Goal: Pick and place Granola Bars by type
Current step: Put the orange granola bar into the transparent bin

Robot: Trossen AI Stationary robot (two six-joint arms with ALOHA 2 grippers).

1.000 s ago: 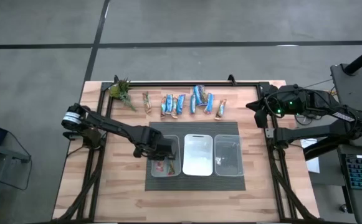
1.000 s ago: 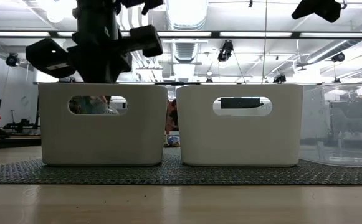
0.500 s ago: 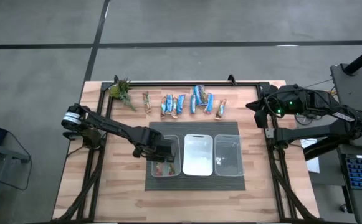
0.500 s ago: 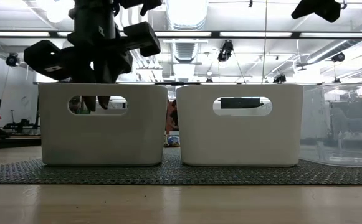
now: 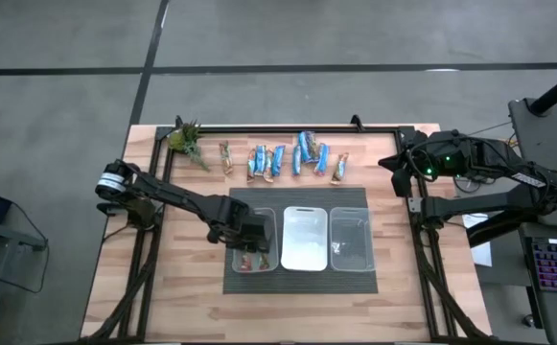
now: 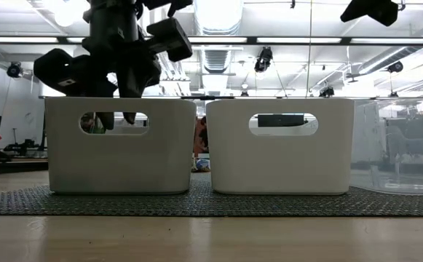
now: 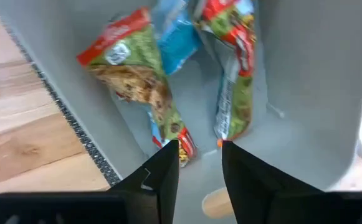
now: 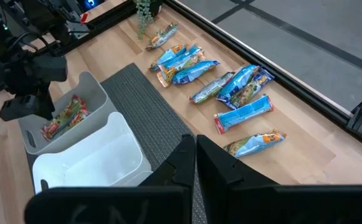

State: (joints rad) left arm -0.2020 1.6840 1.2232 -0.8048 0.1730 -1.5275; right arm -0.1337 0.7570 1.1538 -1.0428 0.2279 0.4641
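The left end effector (image 5: 252, 233) hangs over the leftmost bin (image 5: 269, 218) on the dark mat (image 5: 297, 196) at the desk's (image 5: 192, 297) middle, its fingers slightly parted and holding nothing. Red-and-green wrapped Granola Bars (image 7: 230, 74) lie in that bin below it. More bars (image 5: 297, 158) lie in a row along the desk's far edge. The right end effector (image 8: 195, 149), closed, waits at the desk's right edge.

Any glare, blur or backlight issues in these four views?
Low view: bright ceiling lights backlight the left gripper, leaving it silhouetted above the left bin. Left wrist view: granola bars in the bin look soft, fingers sharp. High view: even light, no glare. Right wrist view: clear.
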